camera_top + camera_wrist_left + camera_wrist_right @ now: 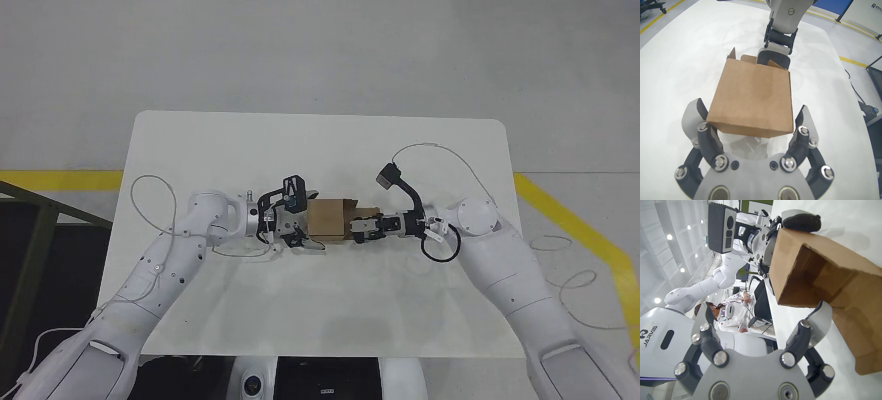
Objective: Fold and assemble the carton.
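Item: carton, brown cardboard, lying on its side over the middle of the white table. I cannot tell whether it rests on the surface or is lifted just clear of it. The top view gives me the line-up: the carton sits between my two arms, its closed end toward the left gripper and its open end toward the right gripper. The left wrist view adds the fingers. The left gripper straddles the closed end with its fingers spread wide, so I log it as open, not clamped on the carton. At the far end in that view, short flaps stand up around the opening, and one dark pad of the right gripper sits at the mouth, touching the rim. The right wrist view adds the interior, which holds the carton's own bare walls and folded panels at the back. One long flap juts out from the open end, with one right finger just beside it. The other right finger stands well apart, so I log the right gripper as spread wide.
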### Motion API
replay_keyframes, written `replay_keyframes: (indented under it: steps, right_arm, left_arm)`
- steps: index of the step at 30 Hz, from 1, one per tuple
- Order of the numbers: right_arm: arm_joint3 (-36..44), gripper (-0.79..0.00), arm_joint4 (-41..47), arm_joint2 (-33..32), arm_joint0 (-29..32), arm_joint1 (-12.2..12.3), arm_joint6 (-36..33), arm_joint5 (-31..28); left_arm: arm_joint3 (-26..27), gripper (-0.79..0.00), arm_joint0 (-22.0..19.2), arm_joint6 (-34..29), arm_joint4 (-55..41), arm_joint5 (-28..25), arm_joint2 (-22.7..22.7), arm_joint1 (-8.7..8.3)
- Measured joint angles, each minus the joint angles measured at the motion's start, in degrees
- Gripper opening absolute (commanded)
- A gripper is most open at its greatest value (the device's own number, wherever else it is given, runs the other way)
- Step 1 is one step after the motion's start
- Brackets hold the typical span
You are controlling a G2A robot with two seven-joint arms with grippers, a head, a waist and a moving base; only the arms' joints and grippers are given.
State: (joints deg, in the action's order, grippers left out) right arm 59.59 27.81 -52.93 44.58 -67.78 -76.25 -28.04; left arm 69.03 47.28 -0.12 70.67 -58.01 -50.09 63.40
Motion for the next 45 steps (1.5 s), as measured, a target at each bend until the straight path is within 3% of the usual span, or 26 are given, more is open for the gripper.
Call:
replay_keyframes:
  steps: [21,34,45]
  right_arm:
    - [-6.4,0.0,5.0,8.2,-5.5,-3.0,2.1,-2.1]
    - [-2.8,0.0,2.0,1.7,-2.4,1.8,1.4,-1.4]
    - [-3.8,0.0,-0.2,-0.9,-3.8,3.2,2.0,-2.0]
  left_arm:
    - [-0.3,0.0,-0.7,-0.3,-0.4,0.0,1.1,0.17]
    - [-0.4,0.0,-0.6,-0.2,-0.8,0.0,1.1,0.08]
    - [0.1,0.0,-0.1,0.1,-0.1,0.0,0.4,0.0]
